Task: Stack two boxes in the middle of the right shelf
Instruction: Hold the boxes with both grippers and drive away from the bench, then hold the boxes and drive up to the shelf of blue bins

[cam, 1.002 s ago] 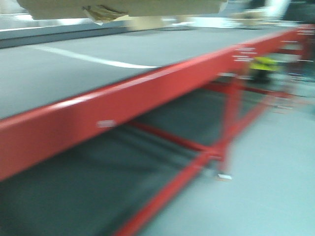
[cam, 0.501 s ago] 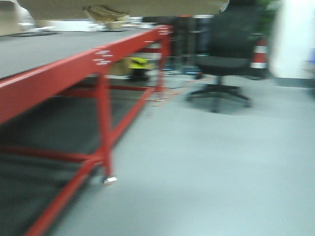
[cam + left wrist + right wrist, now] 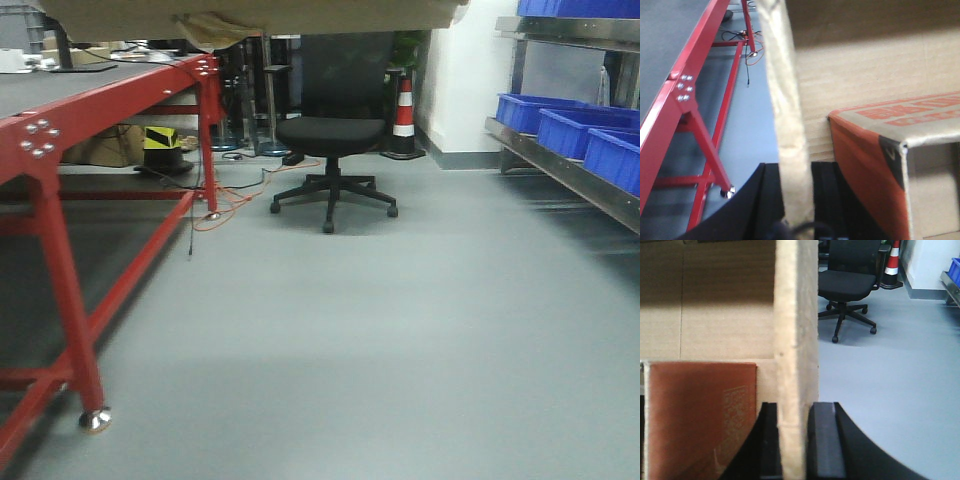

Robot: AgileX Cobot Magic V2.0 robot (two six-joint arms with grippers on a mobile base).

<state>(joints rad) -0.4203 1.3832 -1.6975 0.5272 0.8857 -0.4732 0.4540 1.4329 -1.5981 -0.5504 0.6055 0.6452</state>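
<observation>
Both claws are clamped for you: your left gripper [image 3: 796, 207] pinches one upright wall of the cardboard box [image 3: 865, 65], and your right gripper [image 3: 792, 440] pinches another wall, w/ black pads flush on each side. Inside the box, near the L claw, sits an orange-red carton [image 3: 865, 165] w/ printed lettering. Front cam: the box underside fills the top edge, tape scrap [image 3: 205, 28] dangling. Red table [image 3: 110, 105] on your left. Steel shelf [image 3: 560, 170] w/ blue bins [image 3: 565, 125] runs along the right. Office chair [image 3: 330, 130] & cone [image 3: 404, 105] are ahead.
</observation>
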